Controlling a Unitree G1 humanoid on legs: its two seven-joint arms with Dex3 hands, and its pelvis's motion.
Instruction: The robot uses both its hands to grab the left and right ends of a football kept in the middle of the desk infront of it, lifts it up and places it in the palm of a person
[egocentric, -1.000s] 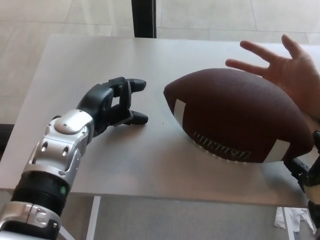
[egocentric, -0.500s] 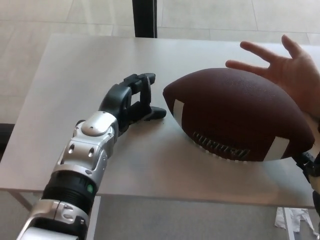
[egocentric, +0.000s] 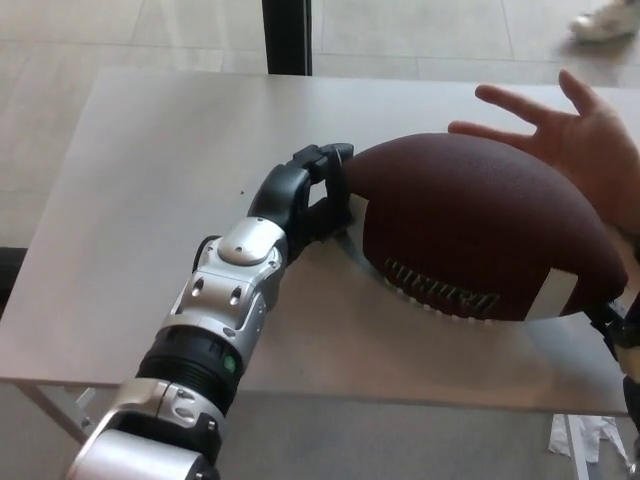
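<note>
Head view shows a brown football (egocentric: 480, 225) lying on the gray desk (egocentric: 150, 180), toward its right side. The left hand (egocentric: 318, 190) is pressed against the ball's left tip, fingers spread apart and touching it, not wrapped around it. Only a bit of the right hand (egocentric: 622, 335) shows at the picture's right edge by the ball's other end, so I cannot tell how it sits. A person's hand (egocentric: 570, 140), palm open, waits just behind the ball.

The robot's left arm has a silver metal forearm casing (egocentric: 232, 285) dotted with small screws, a ribbed black wrist ring (egocentric: 190, 365) with a green light, and a black thick-fingered left hand (egocentric: 300, 195).
</note>
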